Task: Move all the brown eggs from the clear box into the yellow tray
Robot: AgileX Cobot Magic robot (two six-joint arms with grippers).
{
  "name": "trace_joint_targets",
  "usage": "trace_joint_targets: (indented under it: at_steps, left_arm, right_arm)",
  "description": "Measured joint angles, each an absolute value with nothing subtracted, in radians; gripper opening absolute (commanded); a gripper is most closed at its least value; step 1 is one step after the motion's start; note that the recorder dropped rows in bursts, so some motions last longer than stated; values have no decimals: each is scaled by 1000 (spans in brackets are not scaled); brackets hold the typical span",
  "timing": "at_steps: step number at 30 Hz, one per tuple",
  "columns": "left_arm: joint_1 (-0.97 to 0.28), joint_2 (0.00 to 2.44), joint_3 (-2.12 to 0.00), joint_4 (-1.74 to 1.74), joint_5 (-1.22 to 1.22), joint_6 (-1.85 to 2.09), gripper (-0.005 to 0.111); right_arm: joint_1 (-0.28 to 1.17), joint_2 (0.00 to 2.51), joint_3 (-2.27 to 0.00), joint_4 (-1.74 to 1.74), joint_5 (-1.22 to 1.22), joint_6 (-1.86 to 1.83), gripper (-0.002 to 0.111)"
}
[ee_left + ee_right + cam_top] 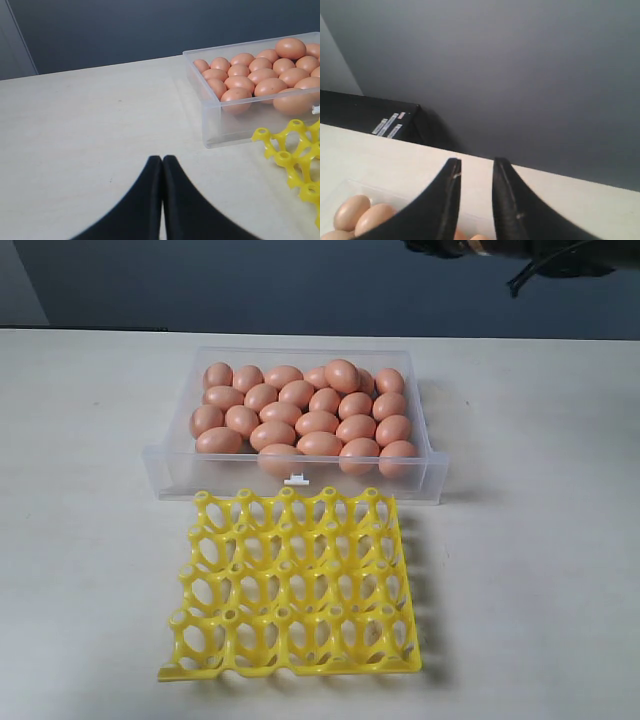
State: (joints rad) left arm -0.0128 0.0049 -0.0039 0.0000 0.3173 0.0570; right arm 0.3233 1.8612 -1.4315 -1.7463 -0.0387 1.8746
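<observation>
Many brown eggs (pixel 300 410) lie packed in the clear box (pixel 432 476) at the back of the white table. One egg (pixel 342 374) rests on top of the others. Directly in front of the box sits the yellow tray (pixel 290 672), all its cups empty. My left gripper (pixel 162 159) is shut with nothing in it, well above bare table to the left of the box (pixel 220 130) and the tray corner (pixel 295 150). My right gripper (pixel 477 162) is open with nothing between its fingers, above the box's far side, with a few eggs (pixel 362 212) below it.
Part of the right arm (pixel 540 255) shows at the exterior view's top right edge. A black case with white labels (pixel 375 120) stands beyond the table against the dark grey wall. A small white tab (pixel 294 479) sticks out of the box's front wall.
</observation>
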Motion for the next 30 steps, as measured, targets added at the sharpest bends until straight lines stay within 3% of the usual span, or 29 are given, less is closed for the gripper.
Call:
trace_joint_targets:
  at_steps: [5, 12, 16, 21, 24, 28, 30]
  left_arm:
    - [-13, 5, -4, 0, 317, 57, 0]
    - [-13, 5, -4, 0, 317, 57, 0]
    - [-13, 5, -4, 0, 317, 57, 0]
    - [-13, 5, -4, 0, 317, 57, 0]
    - [-13, 5, -4, 0, 317, 57, 0]
    - [-13, 5, -4, 0, 317, 57, 0]
    - [-13, 5, -4, 0, 317, 57, 0]
  right_arm:
    - [354, 1932, -1432, -1731, 171, 1807, 23]
    - [335, 1941, -1438, -1311, 742, 1126, 23]
    - [287, 1941, -1438, -803, 797, 645, 23]
    - [274, 1941, -1438, -216, 698, 213, 23]
    - [284, 1941, -1440, 0, 638, 61, 34]
    - [312, 1949, -1489, 199, 677, -127, 62]
    - [330, 1956, -1526, 230, 713, -168, 63]
